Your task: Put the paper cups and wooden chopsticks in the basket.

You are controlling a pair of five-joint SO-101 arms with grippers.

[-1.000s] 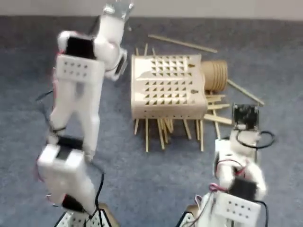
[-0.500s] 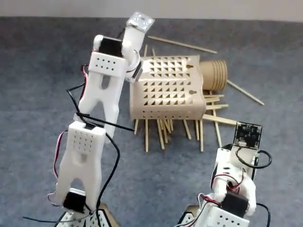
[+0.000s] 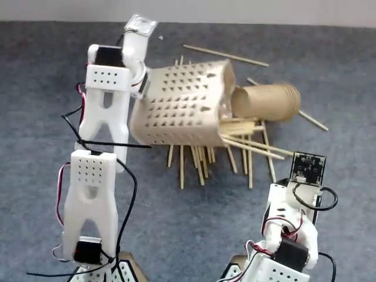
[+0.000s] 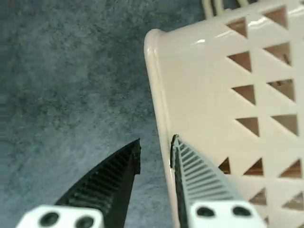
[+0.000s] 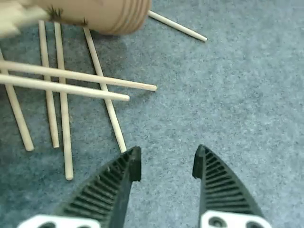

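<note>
Grey carpeted surface (image 3: 194,235): carries everything. Cream perforated plastic basket (image 3: 182,106): tipped askew, lying over sticks. Your left claw (image 4: 156,145): part open at basket's rim, likely so you can turn it upright. Your right claw (image 5: 166,156): released, empty, hovering near sticks, ready to pick. Brown nested paper cups (image 3: 264,103): on side, just beside basket. Pale wooden chopsticks (image 5: 76,74): scattered outside basket.

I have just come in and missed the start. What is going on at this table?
The left tool is part open at an edge of the basket, which lies tilted beside the stacked cups. The chopsticks lie scattered on the carpet under and around it. The right tool hangs open over the carpet, holding nothing.
</note>
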